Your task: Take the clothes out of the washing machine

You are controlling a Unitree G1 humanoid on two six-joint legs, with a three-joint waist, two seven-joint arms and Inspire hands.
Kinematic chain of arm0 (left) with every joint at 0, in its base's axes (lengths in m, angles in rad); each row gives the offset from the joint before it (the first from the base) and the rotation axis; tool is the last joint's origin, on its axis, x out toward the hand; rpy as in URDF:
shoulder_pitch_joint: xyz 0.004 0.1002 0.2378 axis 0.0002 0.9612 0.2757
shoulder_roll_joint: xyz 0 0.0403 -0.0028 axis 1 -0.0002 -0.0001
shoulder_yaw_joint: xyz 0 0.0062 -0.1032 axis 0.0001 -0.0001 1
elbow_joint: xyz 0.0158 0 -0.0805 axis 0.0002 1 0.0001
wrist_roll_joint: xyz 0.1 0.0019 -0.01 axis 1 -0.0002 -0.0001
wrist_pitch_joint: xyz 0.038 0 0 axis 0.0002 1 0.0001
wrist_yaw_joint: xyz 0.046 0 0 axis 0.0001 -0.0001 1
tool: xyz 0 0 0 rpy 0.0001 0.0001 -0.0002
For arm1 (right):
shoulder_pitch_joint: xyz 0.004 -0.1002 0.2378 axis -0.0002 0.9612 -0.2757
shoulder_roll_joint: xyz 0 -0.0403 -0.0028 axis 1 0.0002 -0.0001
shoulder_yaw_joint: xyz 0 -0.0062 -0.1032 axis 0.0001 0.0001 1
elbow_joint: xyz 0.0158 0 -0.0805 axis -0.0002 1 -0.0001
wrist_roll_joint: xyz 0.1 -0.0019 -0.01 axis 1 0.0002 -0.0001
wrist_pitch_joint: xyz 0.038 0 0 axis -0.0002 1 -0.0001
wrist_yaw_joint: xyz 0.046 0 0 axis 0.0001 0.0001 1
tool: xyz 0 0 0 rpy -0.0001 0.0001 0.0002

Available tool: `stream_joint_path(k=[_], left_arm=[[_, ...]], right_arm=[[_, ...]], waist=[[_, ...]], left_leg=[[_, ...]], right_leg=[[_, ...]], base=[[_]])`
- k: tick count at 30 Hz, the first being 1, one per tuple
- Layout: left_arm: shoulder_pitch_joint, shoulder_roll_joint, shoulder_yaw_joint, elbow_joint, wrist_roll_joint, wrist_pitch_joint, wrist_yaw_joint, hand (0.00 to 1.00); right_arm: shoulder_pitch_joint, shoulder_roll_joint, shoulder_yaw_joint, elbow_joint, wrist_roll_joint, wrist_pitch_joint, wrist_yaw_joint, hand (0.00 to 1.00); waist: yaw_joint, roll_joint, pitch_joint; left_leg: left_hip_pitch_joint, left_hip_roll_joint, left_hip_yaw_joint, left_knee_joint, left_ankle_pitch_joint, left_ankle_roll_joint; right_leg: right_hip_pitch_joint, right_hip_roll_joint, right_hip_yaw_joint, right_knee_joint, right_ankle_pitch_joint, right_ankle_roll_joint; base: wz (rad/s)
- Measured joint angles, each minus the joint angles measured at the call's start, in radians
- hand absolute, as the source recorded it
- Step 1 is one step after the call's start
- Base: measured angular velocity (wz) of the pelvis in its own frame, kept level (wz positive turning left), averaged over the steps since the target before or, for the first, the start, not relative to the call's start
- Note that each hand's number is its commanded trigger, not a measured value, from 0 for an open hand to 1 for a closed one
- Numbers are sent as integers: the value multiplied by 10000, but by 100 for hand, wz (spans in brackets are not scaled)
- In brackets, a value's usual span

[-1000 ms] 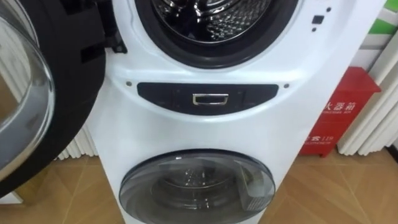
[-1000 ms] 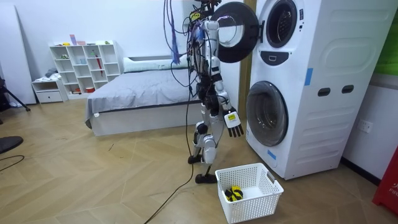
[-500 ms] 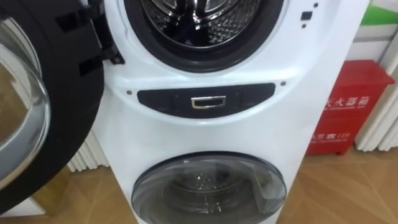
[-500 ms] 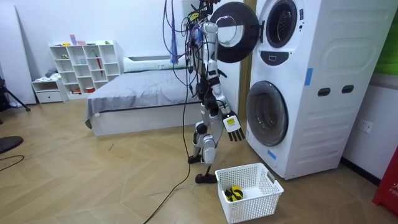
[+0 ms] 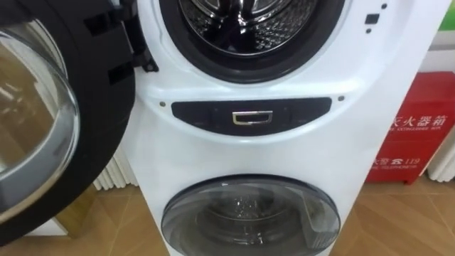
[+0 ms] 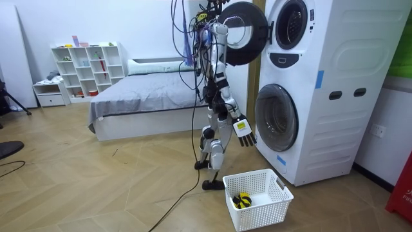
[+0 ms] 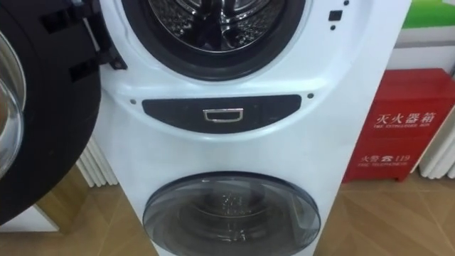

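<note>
The stacked white washing machine (image 5: 242,149) stands right in front of me. Its upper drum (image 5: 249,25) is open and shows bare ribbed metal; I cannot make out any cloth in the part I see. The round black-rimmed glass door (image 5: 50,121) hangs swung out to my left. The lower door (image 5: 249,217) is closed. In the room view I stand upright facing the machine, and my right hand (image 6: 243,129) hangs open at hip height, holding nothing. A white basket (image 6: 267,212) on the floor beside my feet holds a yellow-and-black item (image 6: 242,200).
A red cabinet (image 5: 416,135) stands on the floor right of the machine, and a white radiator (image 5: 117,174) is behind the open door. A bed (image 6: 141,96) and a white shelf unit (image 6: 87,67) are behind me across wooden floor.
The eye view has shifted sideways, so the camera moved. In the room view my right hand has swung slightly forward toward the machine.
</note>
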Motion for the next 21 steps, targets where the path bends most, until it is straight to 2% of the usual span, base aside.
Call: stream_joint_path(k=[2, 4, 6, 9, 12, 13, 14, 15, 17, 18, 19, 20, 21], left_arm=[[-1, 2, 126, -297, 2, 44, 56, 0], [-2, 4, 184, -680, 1, 66, 197, 0], [-4, 25, 184, -1139, 2, 152, 335, 0], [-3, 67, 177, -2115, 250, 767, 723, 0], [-3, 72, -40, -2785, 636, 976, 1094, 0], [-3, 71, -330, -3018, 840, 1003, 1234, 0], [-3, 71, -550, -3329, 1096, 1223, 1296, 0], [-3, 70, -662, -3521, 1211, 1333, 1323, 0], [110, 29, -1078, -4677, 1612, 1837, 1442, 0], [160, -192, -1169, -5323, 1956, 2053, 1472, 0], [161, -369, -1215, -5636, 2168, 2136, 1487, 0], [266, -673, -1434, -6321, 2424, 2295, 1492, 0], [768, -861, -1659, -7119, 2496, 2350, 1492, 0]], right_arm=[[-5, 1, -48, 2, -31, 0, 14, 0], [-6, 0, -49, 3, -220, 0, 90, 0], [-23, -1, -45, 0, -460, 0, 163, 0], [99, -42, -47, 0, -846, 0, 337, 0], [71, -39, -26, 48, -1017, 1, 445, 0], [50, -38, -26, 73, -1197, 4, 486, 0], [-15, -36, -24, 70, -1401, 4, 575, 0], [-60, -37, -22, 76, -1465, 2, 597, 0], [-193, -12, -16, 130, -1562, 5, 718, 0], [-282, 24, -3, 144, -1604, 5, 783, 0], [-295, 36, 20, 147, -1617, 5, 791, 0], [-301, 57, 70, 177, -1607, 5, 801, 0], [-429, 55, 70, 292, -1596, 13, 858, 0]], waist=[[47, -79, 31], [110, -176, 4], [210, -269, 26], [316, -326, 46], [368, -339, 56], [393, -349, 78], [367, -354, 90], [359, -378, 120], [377, -543, 236], [376, -617, 281], [369, -635, 293], [352, -673, 312], [345, -685, 322]], left_leg=[[-71, 2, -31, 67, 0, -1], [-170, 2, -112, 159, 0, -1], [-261, -2, -184, 255, 0, -1], [-325, -13, -407, 315, -6, 3], [-460, -31, -659, 352, -3, 3], [-502, -63, -793, 414, 2, 9], [-633, -90, -943, 544, 2, 11], [-692, -106, -984, 594, 4, 14], [-933, -181, -1130, 680, 89, 77], [-1076, -222, -1247, 809, 99, 89], [-1167, -236, -1270, 889, 103, 98], [-1326, -313, -1395, 994, 135, 151], [-1362, -345, -1433, 991, 182, 224]], right_leg=[[-20, -1, -34, 0, 0, -1], [-92, -8, -65, 21, 1, -1], [-102, -12, -90, 19, 3, -3], [-108, -19, -92, 12, 29, 1], [-93, -27, -117, 14, 65, 13], [-57, -45, -118, 16, 64, 14], [-39, -63, -144, 15, 64, 14], [-37, -81, -150, 20, 64, 14], [-61, -158, -162, 25, 68, 21], [-82, -184, -186, 17, 82, 41], [-87, -205, -185, 7, 88, 48], [-92, -269, -167, 19, 105, 76], [-109, -346, -114, 34, 133, 120]], base=[[5], [12], [15], [23], [38], [44], [44], [51], [53], [48], [58], [53], [41]])
